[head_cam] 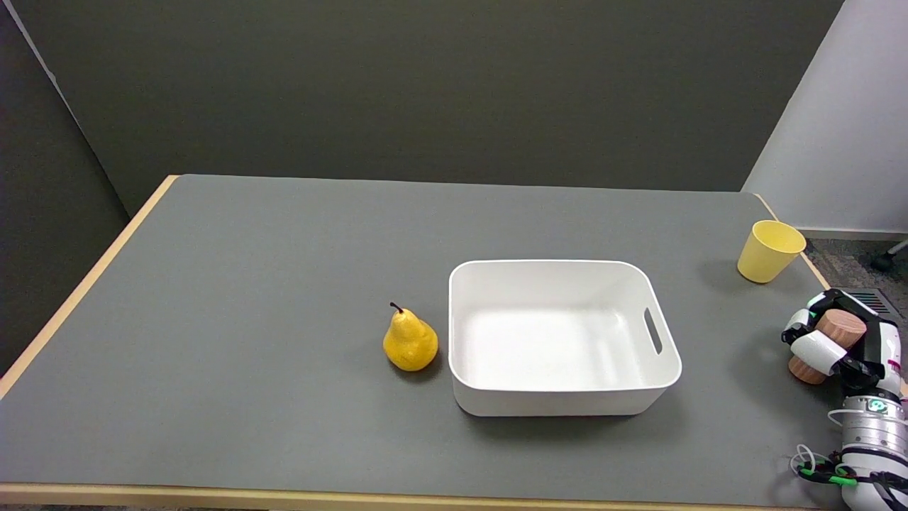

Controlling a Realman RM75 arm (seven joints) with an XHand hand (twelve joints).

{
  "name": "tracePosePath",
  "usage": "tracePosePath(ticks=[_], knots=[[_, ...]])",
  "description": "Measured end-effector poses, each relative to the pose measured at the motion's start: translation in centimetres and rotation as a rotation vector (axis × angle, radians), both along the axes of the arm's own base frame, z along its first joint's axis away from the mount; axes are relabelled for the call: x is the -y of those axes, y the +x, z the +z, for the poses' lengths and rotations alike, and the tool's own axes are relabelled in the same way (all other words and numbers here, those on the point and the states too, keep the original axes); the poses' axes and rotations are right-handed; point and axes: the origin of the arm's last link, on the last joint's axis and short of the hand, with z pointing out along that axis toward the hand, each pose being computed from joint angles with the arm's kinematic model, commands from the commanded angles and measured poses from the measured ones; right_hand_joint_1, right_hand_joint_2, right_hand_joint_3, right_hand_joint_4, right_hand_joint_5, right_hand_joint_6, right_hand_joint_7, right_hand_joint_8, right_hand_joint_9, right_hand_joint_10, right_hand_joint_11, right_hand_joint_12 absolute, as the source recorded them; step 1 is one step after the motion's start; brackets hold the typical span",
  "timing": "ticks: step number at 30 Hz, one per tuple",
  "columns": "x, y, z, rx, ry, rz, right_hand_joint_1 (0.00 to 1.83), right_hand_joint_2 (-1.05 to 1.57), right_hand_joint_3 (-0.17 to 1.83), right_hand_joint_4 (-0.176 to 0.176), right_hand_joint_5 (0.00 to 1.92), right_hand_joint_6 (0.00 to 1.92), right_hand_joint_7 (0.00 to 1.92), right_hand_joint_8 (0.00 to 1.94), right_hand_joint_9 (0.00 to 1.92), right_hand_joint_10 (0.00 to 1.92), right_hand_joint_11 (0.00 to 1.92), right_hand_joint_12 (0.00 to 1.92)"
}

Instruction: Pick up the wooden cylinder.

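The right hand point(840, 344) grasps the wooden cylinder point(830, 345) with fingers wrapped around it, well right of the white bin point(560, 397), near the counter point(284, 284) edge. A yellow cup point(770, 251) stands beyond it; a pear point(410, 341) sits just left of the bin.

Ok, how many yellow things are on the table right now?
2. The yellow pear stands just left of the white bin; the yellow cup stands upright near the table's far right edge.
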Motion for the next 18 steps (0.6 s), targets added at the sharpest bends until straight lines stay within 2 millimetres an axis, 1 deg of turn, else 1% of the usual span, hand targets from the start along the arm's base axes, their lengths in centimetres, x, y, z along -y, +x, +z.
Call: tracePosePath(ticks=[11,18], knots=[[0.30,0.14,0.01,-0.001,0.003,0.007,1.17,0.73,1.24,-0.103,0.77,1.72,0.87,1.94,1.17,1.92,1.07,1.92],[0.81,0.72,-0.23,-0.020,0.022,0.032,1.17,0.73,1.23,-0.100,0.77,1.71,0.86,1.94,1.16,1.92,1.09,1.92]])
